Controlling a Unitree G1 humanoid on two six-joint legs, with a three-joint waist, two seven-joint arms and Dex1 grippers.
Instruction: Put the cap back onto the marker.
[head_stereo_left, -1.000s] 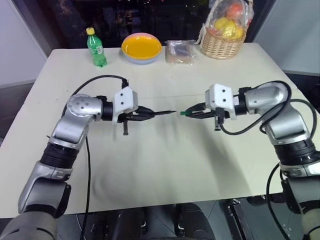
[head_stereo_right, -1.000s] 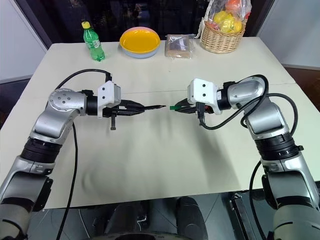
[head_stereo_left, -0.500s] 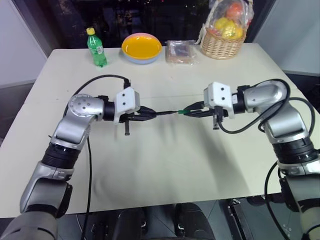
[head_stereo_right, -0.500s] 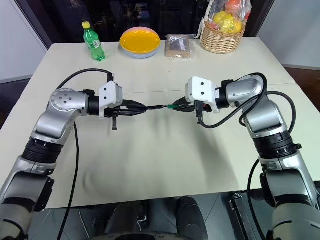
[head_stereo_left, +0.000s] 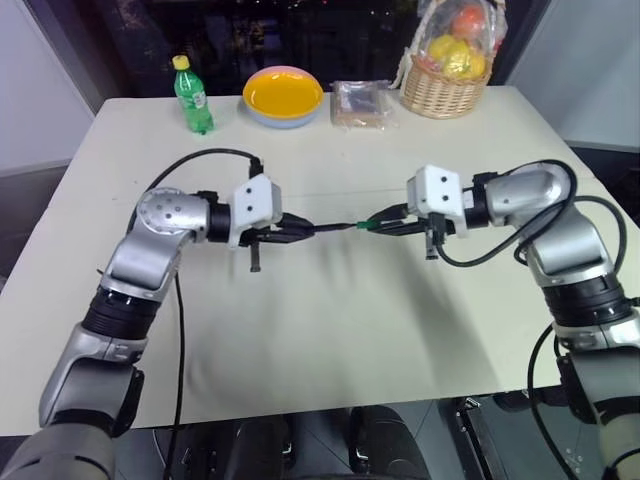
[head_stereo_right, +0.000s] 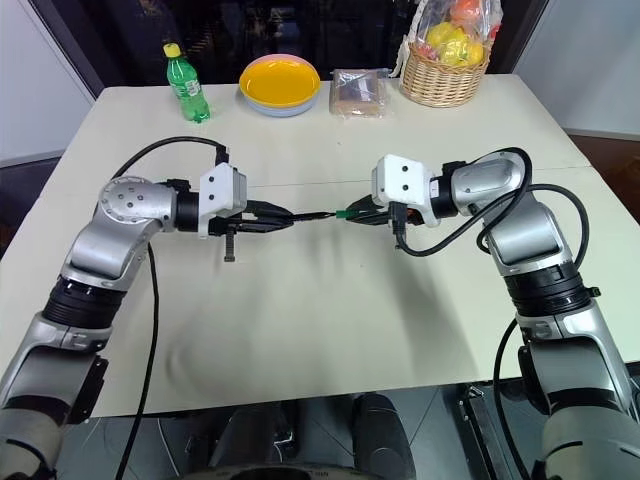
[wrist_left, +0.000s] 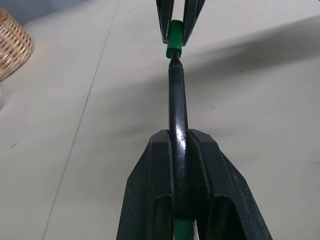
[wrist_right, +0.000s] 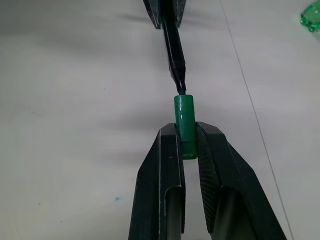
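Left eye view, frame centre: left hand (head_stereo_left: 300, 229) clamps marker (head_stereo_left: 330, 227); right hand (head_stereo_left: 385, 224) clamps cap (head_stereo_left: 367, 226); marker tip at cap mouth. Bare tabletop (head_stereo_left: 330, 330) below; bottle (head_stereo_left: 192, 95), bowl (head_stereo_left: 283, 96), basket (head_stereo_left: 443, 90) along top edge.

Dark marker (wrist_left: 177, 105) tip at green cap (wrist_right: 183, 120) mouth

Glossy dark marker (wrist_left: 176, 107), smooth green plastic cap (wrist_right: 184, 120) — matt pale table (head_stereo_left: 330, 320), woven wicker basket (head_stereo_left: 440, 95).

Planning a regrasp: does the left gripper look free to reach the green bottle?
Probably not yet: the left gripper is shut on the marker, whose tip sits at the cap. The bottle stands unobstructed.
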